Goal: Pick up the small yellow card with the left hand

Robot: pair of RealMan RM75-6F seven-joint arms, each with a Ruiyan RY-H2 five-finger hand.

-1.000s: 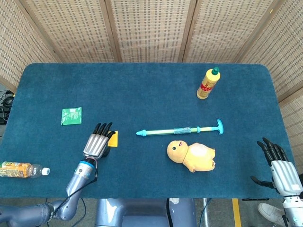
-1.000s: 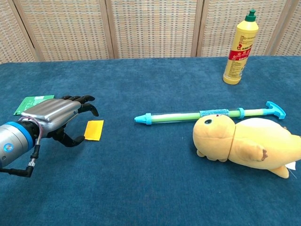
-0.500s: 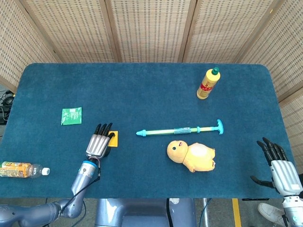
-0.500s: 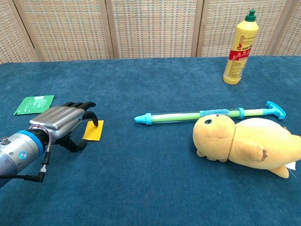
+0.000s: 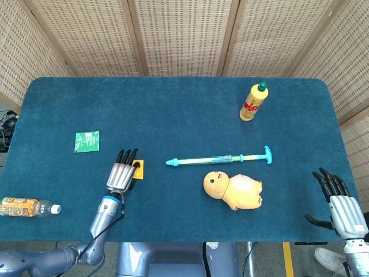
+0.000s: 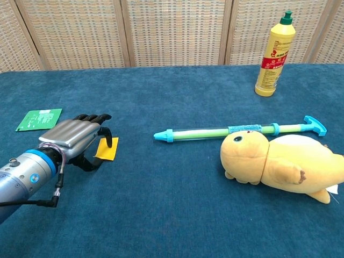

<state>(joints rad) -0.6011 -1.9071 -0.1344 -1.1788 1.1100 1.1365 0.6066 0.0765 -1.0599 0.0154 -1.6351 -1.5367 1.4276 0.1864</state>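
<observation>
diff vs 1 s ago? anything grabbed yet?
The left hand has slid toward the robot's right, onto the near-left edge of the small yellow card, with its fingers now curled over that edge. The card lies flat on the blue table where it was; a grip isn't confirmed. The right hand, green packet, yellow plush toy, water syringe and both bottles are unchanged.

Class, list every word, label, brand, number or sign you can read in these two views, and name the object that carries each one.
No text can be quoted here.
Yellow bottle: red label with print, too small and blurred to read.
Green packet: pale markings, unreadable.
Lying drink bottle: orange label, print too small to read.
Yellow card: no print visible on its exposed part.
Plush toy and water squirter: no visible writing.
</observation>
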